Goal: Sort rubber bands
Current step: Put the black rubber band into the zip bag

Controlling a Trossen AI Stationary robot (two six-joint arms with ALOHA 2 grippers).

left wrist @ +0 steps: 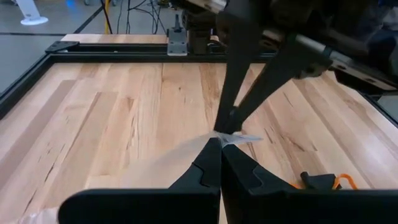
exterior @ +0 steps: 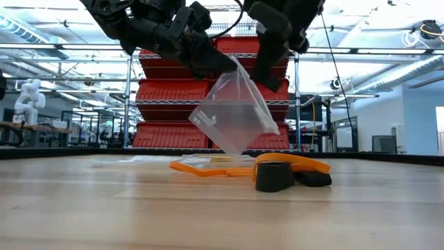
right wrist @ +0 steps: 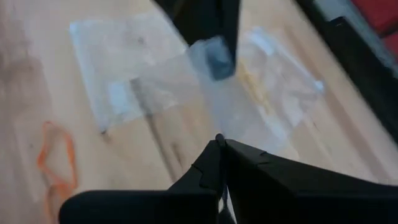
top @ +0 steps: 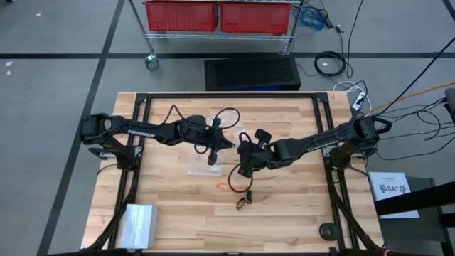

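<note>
- The wooden table [top: 284, 206] carries everything; both arms meet over its middle, and beyond its far edge stands a wire cart with red bins [top: 220, 16].
- A clear plastic bag [exterior: 232, 114] hangs in the air between the two claws, its lower part well above the wood in the low view. More clear bags [right wrist: 124, 62] lie flat on the table beneath the claws.
- The left gripper [left wrist: 219, 144] is pinched shut on one edge of the hanging bag; the right gripper [right wrist: 219, 142] is likewise closed on the bag's opposite edge, so the two hold it from either side.
- The rubber bands lie below and just to the near side of the claws: an orange band [right wrist: 55, 163] on the wood beside the flat bags, and a small dark clump [top: 243, 202] a little farther toward the table's near edge.
- Step in hand, as I judge it: opening the bag mouth. Next, the claws should draw apart gently, then one must release to fetch a band.
- White lettering runs along the left arm [top: 138, 131]; I cannot read it with certainty.
</note>
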